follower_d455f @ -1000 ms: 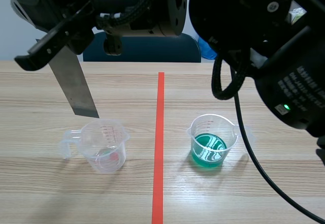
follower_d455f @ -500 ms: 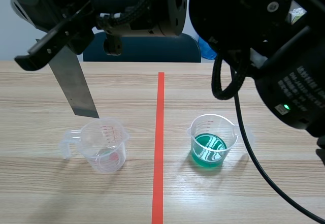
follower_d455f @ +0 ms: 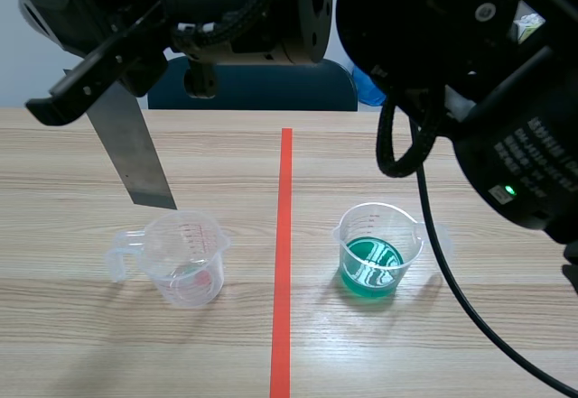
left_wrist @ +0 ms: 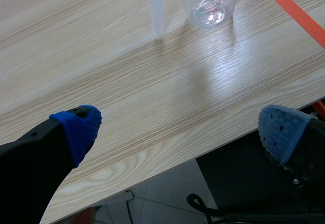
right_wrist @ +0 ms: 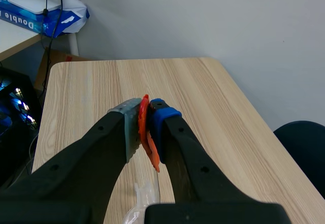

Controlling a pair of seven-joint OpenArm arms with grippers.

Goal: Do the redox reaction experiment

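Grey metal strip (follower_d455f: 135, 150), seemingly in right jaws, hangs above clear cup (follower_d455f: 185, 258).

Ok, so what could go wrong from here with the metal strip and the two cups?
1. The metal strip, shut in the right gripper, hangs with its lower end just above the rim of the near-empty clear cup; lowered here, it could clip the rim and tip it.
2. The green liquid sits in the other cup, so the strip may enter the wrong one.
3. A black cable hangs beside that cup and might snag it.
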